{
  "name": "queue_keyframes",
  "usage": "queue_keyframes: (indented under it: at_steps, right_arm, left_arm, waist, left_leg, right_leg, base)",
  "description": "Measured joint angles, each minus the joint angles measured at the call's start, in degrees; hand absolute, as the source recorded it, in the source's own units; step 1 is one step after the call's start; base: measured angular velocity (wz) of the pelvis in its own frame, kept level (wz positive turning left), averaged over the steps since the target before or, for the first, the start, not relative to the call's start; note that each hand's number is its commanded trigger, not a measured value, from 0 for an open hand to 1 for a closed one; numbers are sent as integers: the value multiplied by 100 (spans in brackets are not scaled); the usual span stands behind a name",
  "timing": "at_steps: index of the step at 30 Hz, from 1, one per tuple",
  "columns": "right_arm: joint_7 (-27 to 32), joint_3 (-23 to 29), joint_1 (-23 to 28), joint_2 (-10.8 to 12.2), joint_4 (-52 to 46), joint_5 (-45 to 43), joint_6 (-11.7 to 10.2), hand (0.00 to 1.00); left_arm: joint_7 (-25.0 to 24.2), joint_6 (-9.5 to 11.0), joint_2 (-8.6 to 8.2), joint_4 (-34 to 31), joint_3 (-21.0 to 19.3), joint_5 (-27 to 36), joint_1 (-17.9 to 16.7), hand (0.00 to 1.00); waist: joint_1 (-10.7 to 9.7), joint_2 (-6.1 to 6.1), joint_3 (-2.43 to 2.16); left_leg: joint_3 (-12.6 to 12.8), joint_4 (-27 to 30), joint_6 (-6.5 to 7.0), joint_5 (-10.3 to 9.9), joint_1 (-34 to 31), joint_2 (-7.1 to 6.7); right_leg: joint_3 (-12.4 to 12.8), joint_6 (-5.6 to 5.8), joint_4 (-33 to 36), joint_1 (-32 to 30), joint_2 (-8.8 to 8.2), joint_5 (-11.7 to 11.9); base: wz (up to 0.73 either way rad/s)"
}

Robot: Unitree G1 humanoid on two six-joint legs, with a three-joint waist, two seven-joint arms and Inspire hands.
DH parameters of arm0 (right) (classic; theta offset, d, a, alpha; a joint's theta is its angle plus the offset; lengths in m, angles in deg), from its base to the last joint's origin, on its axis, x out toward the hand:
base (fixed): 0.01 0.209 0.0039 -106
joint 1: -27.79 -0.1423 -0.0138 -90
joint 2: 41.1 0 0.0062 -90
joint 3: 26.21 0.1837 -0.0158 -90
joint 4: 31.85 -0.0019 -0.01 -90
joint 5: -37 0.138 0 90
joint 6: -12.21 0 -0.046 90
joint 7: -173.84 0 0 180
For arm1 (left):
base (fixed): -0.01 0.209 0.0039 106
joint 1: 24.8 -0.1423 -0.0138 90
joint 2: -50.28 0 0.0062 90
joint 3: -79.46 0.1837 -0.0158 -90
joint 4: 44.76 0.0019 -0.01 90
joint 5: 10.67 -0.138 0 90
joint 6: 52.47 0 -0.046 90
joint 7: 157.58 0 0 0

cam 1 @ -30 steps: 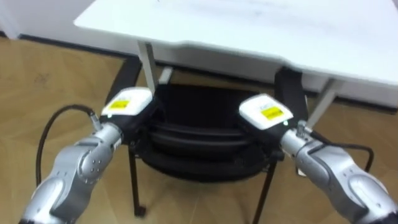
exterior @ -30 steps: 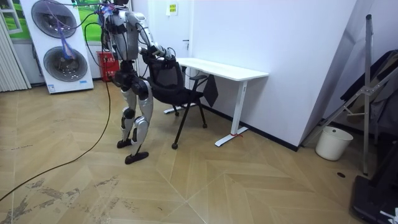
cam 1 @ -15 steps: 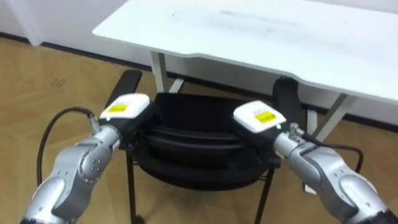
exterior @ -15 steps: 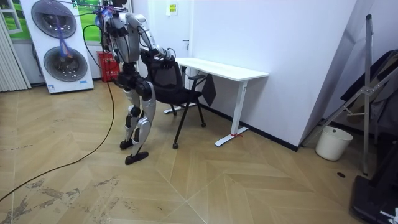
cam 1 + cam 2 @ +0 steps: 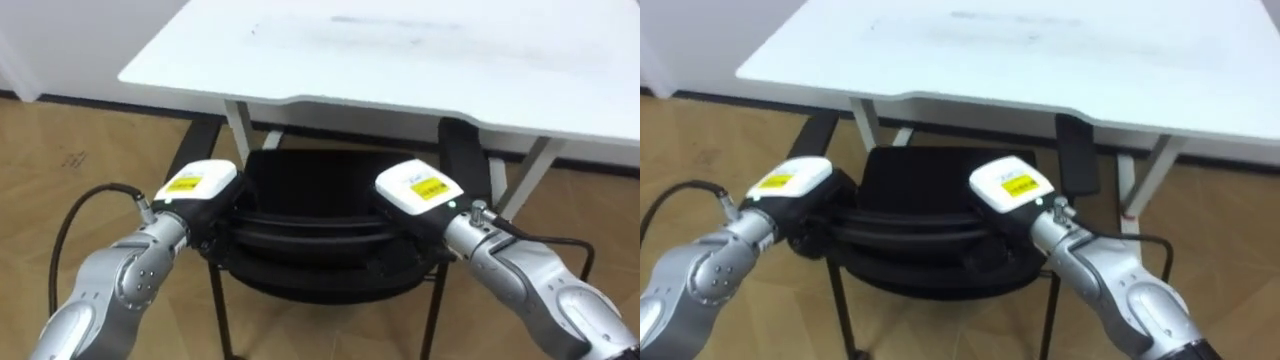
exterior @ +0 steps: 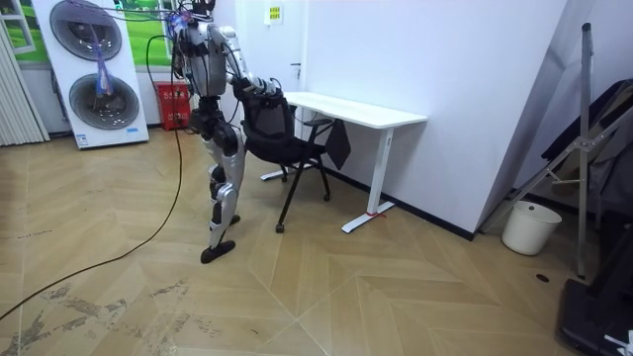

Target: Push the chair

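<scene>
a: what do we see, biggest things first?
b: a wooden floor (image 6: 346,297) and a white wall, and against that wall a white desk (image 5: 400,50) on pale legs. in the room view a washing machine (image 6: 99,74) stands far to the left. a white bin (image 6: 521,227) sits to the right, well apart from the desk.
a: and where do we find the chair?
b: the black chair (image 5: 320,215) stands between the robot and the desk, with its back toward the robot. in the eye views the front ends of its armrests meet the desk's near edge, just beside the desk's legs.
a: how does the robot stand?
b: close behind the chair, standing upright, one foot set ahead of the other and both arms held out in front.
a: and the hands?
b: the left hand (image 5: 197,187) grips the left end of the chair's top rail and the right hand (image 5: 418,190) the right end, both touching it. we see the backs of the hands. the fingers go over the far side of the rail, so we cannot tell whether they curl round it or lie straight.
</scene>
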Motion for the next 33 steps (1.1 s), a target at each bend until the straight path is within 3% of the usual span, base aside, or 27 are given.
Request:
queue_keyframes:
  at_steps: [1,5,7,9,11,13,14,16,19,20,21,22,23,24,25,26,27,28,29,30,31,32,33]
  right_arm:
    - [28,18,0,1,0,-8,0,100]
    - [23,153,0,63,-1,-137,-41,100]
    - [27,175,-38,105,9,-182,-40,100]
    - [45,175,-65,159,52,-181,-41,100]
    - [95,174,-94,213,125,-181,-53,100]
    - [174,172,-144,322,233,-182,-69,100]
    - [186,170,-144,328,244,-181,-74,100]
    - [256,170,-155,316,216,-181,-97,100]
    - [329,171,-198,299,201,-181,-87,100]
    - [333,171,-199,296,207,-181,-80,100]
    - [347,173,-200,279,208,-180,-77,100]
    - [345,173,-189,271,226,-164,-66,100]
    - [340,167,-192,275,230,-148,-63,100]
    - [344,158,-206,131,195,17,-103,100]
    - [326,159,-332,-61,75,157,-117,100]
    - [330,156,-364,-31,78,152,-88,100]
    - [312,135,-354,117,204,49,6,100]
    - [224,123,-295,131,247,16,6,100]
    - [199,123,-221,152,249,7,10,100]
    - [212,123,-35,145,240,7,8,100]
    - [260,135,96,124,164,10,2,100]
    - [274,149,136,105,135,14,4,100]
    - [227,155,162,127,139,14,17,100]
  left_arm:
    - [-19,-1,-6,-1,3,-17,27,100]
    - [-297,-21,0,-28,3,-135,227,100]
    - [-385,-71,6,-28,3,-145,314,100]
    - [-428,-76,40,-30,-2,-144,338,100]
    - [-448,-91,55,-30,-26,-144,350,100]
    - [-495,-123,74,-36,-82,-154,355,100]
    - [-501,-144,73,-36,-82,-155,356,100]
    - [-519,-187,131,-113,-95,-121,364,100]
    - [-525,-253,158,-169,-91,-109,456,100]
    - [-523,-274,154,-169,-79,-112,469,100]
    - [-517,-283,138,-169,-79,-113,491,100]
    - [-484,-315,97,-128,-30,-114,492,100]
    - [-456,-329,94,-101,21,-114,503,100]
    - [-412,-341,136,-142,114,-64,568,100]
    - [-429,-333,326,-394,107,21,573,100]
    - [-404,-344,345,-422,107,15,577,100]
    - [-387,-449,229,-305,117,-48,584,100]
    - [-382,-448,118,-176,183,-204,607,100]
    - [-387,-447,110,-147,255,-273,602,100]
    - [-394,-408,159,-135,390,-333,561,100]
    - [-421,-347,212,-174,437,-328,561,100]
    - [-427,-326,243,-207,441,-328,562,100]
    - [-437,-322,244,-216,449,-340,562,100]
  waist:
    - [-22,0,1]
    - [-133,16,11]
    - [-73,53,41]
    - [-35,74,51]
    - [39,109,73]
    - [88,160,103]
    - [97,174,106]
    - [182,221,103]
    - [157,255,91]
    - [151,267,90]
    - [109,305,99]
    - [17,288,85]
    - [-17,202,76]
    - [6,169,82]
    - [40,371,85]
    - [52,424,91]
    - [-7,381,38]
    - [-57,374,45]
    - [-76,346,52]
    - [-153,306,51]
    - [-281,307,50]
    - [-321,288,47]
    - [-354,225,50]
  left_leg:
    - [69,5,42,-56,31,-3]
    - [353,97,189,-243,60,2]
    - [703,80,292,-353,135,54]
    - [995,94,371,-473,231,96]
    - [1322,72,450,-602,309,178]
    - [1788,-31,556,-712,444,255]
    - [1893,-60,578,-737,493,253]
    - [2318,-108,661,-840,565,264]
    - [2655,-169,711,-871,538,256]
    - [2688,-188,694,-880,538,251]
    - [2733,-214,528,-939,538,235]
    - [2752,-112,-277,-984,521,162]
    - [2534,135,-780,-945,400,91]
    - [1884,1381,-374,-1266,-116,337]
    - [1198,2357,-452,-2094,-469,576]
    - [1196,2463,-4,-2181,-474,567]
    - [1239,2286,173,-2120,-357,526]
    - [1240,1735,26,-1872,-134,471]
    - [1233,1365,-157,-1688,18,419]
    - [1217,578,-382,-1275,336,354]
    - [1139,134,-168,-977,491,341]
    - [1099,69,-74,-922,514,335]
    - [1059,47,-38,-900,578,326]
  right_leg:
    - [0,63,-5,10,-36,35]
    - [59,133,43,-33,-124,71]
    - [-23,259,162,-146,-212,103]
    - [-98,291,315,-224,-304,112]
    - [-317,404,482,-326,-380,172]
    - [-944,480,1364,-555,-573,224]
    - [-1105,472,1636,-573,-617,235]
    - [-1682,406,2308,-545,-766,340]
    - [-2050,374,2347,-375,-779,395]
    - [-2066,364,2290,-360,-761,400]
    - [-2090,288,2168,-369,-691,435]
    - [-2064,141,1940,-403,-728,462]
    - [-2026,134,1869,-475,-850,441]
    - [-1797,402,2129,-636,-1093,341]
    - [-1737,840,2402,-814,-1175,78]
    - [-1687,878,2434,-822,-1217,-52]
    - [-1665,709,2261,-811,-1242,-194]
    - [-1594,657,1919,-891,-1117,-194]
    - [-1571,592,1688,-944,-1039,-155]
    - [-1579,512,1139,-1016,-833,-13]
    - [-1573,503,593,-1072,-616,164]
    - [-1528,502,375,-1084,-530,274]
    - [-1316,489,-62,-1078,-372,523]
  base:
    - [-33]
    - [-36]
    - [-76]
    - [-88]
    - [-97]
    - [-95]
    - [-96]
    - [-103]
    - [-75]
    - [-48]
    - [-32]
    - [-23]
    - [-39]
    - [-75]
    - [-95]
    - [-69]
    - [-24]
    - [-6]
    - [9]
    - [26]
    - [37]
    - [32]
    - [29]
